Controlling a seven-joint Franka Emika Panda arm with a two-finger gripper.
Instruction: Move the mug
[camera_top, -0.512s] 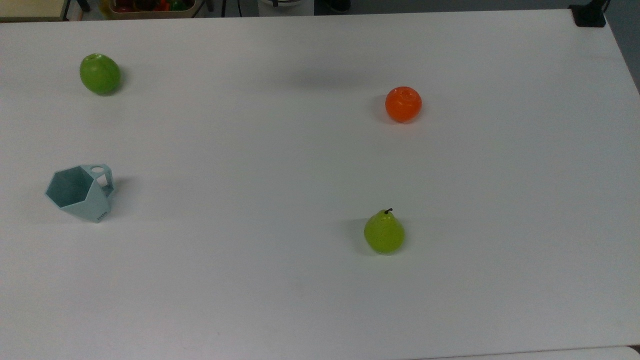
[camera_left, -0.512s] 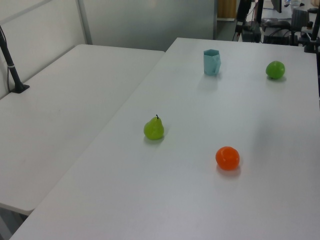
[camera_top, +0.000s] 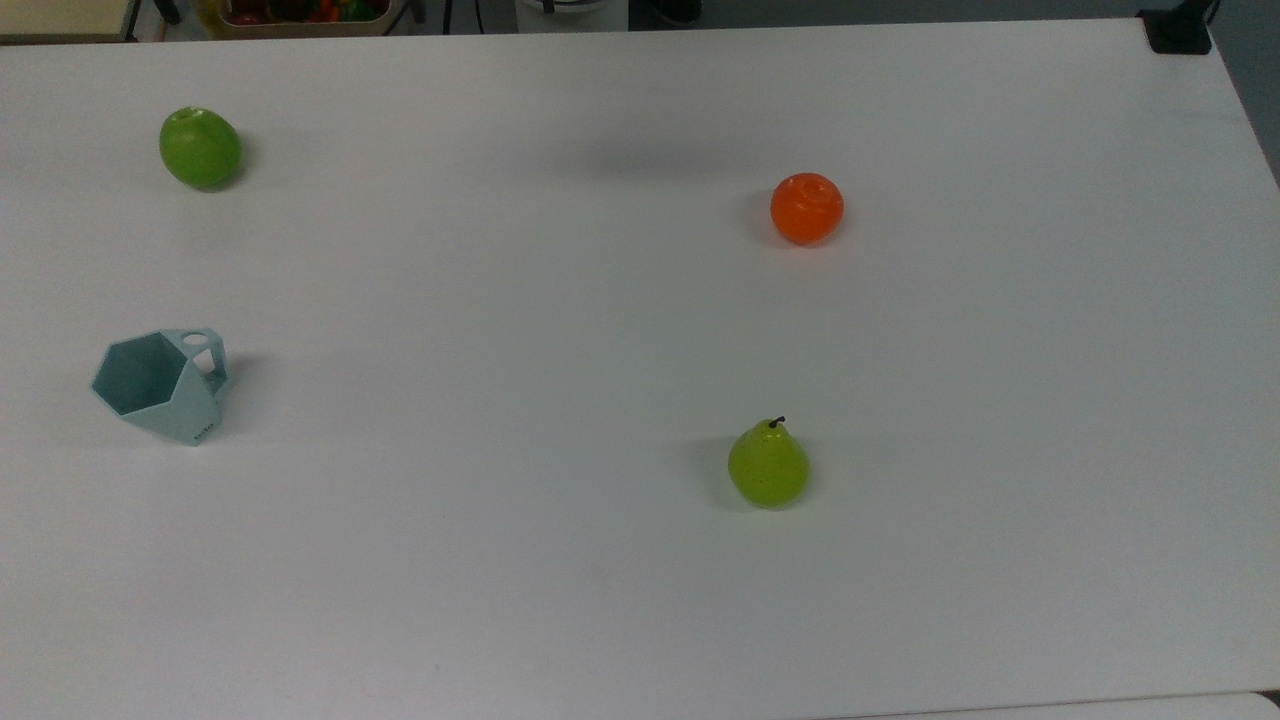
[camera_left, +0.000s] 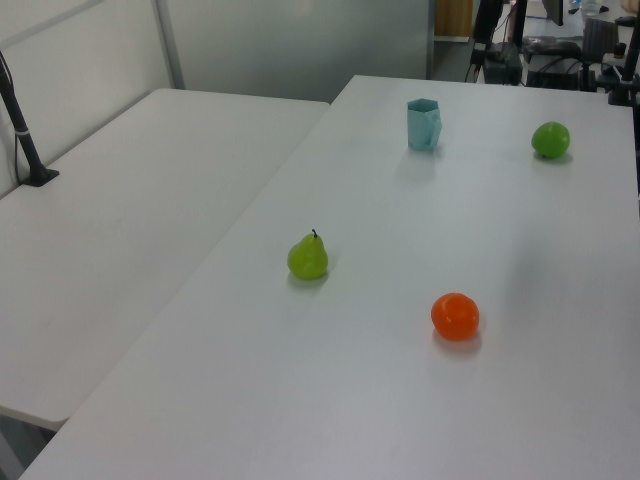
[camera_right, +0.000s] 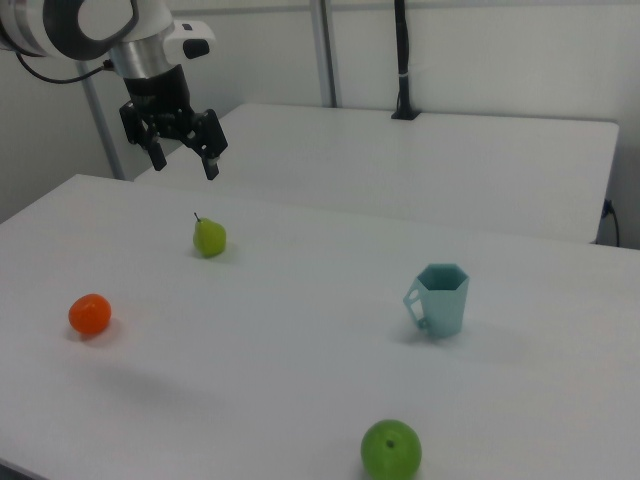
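The pale blue-green faceted mug (camera_top: 160, 385) stands upright near the top view's left edge, handle toward the far right. It also appears at the far end of the table in the left view (camera_left: 423, 124) and right of centre in the right view (camera_right: 440, 298). My gripper (camera_right: 185, 160) hangs high in the air at the right view's upper left, open, with nothing between its fingers, far from the mug and above the table on the orange's side.
On the white table (camera_top: 600, 600) lie a green apple (camera_top: 200, 148), an orange (camera_top: 806, 208) and a green pear (camera_top: 768, 466). A second white table (camera_left: 130, 230) adjoins it. A black post (camera_right: 402, 60) stands on that far table.
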